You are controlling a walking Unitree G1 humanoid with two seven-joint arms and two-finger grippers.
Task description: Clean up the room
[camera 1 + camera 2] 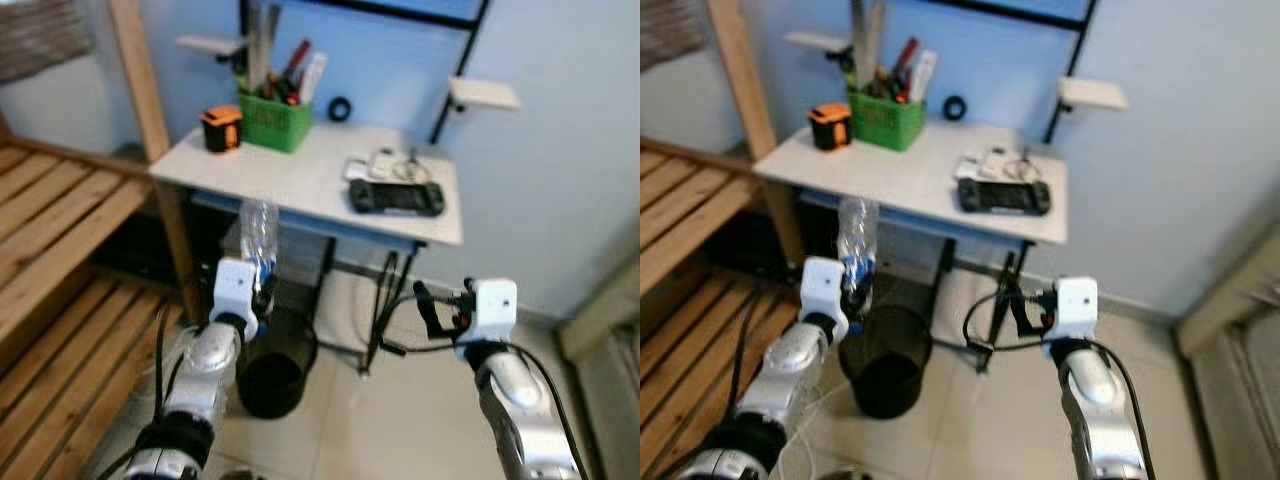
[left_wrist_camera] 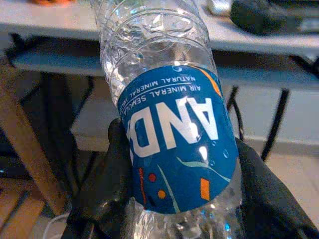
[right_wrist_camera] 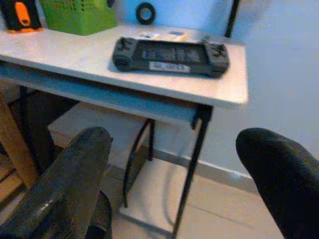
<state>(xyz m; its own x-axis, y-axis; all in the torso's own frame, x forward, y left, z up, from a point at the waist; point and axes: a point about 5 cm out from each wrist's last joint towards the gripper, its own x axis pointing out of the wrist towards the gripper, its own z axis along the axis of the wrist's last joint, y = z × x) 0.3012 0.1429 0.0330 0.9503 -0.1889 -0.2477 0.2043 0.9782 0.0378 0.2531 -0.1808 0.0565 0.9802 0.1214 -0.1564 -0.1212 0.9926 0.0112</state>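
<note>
Left eye view: the left tool [image 1: 262,290] pinches a clear plastic bottle [image 1: 259,232] upside down at lower left of centre, in front of the white desk's [image 1: 300,180] near edge and just above a black waste bin [image 1: 272,372] on the tiled floor; the right tool [image 1: 428,310], at lower right, hangs with fingers spread and nothing between them. On the desk sit a green basket [image 1: 275,122] of pens at upper centre, an orange-and-black device [image 1: 221,129] to its left and a black handheld game console [image 1: 396,197] at the right end. Left wrist view: two black fingers [image 2: 107,189] press either side of the bottle's blue label [image 2: 179,144], which reads upside down "NATURAL MINERAL" above large white letters "AND". Right wrist view: the fingers stand wide apart at the lower corners, the console lying on the desk beyond them in the upper centre.
</note>
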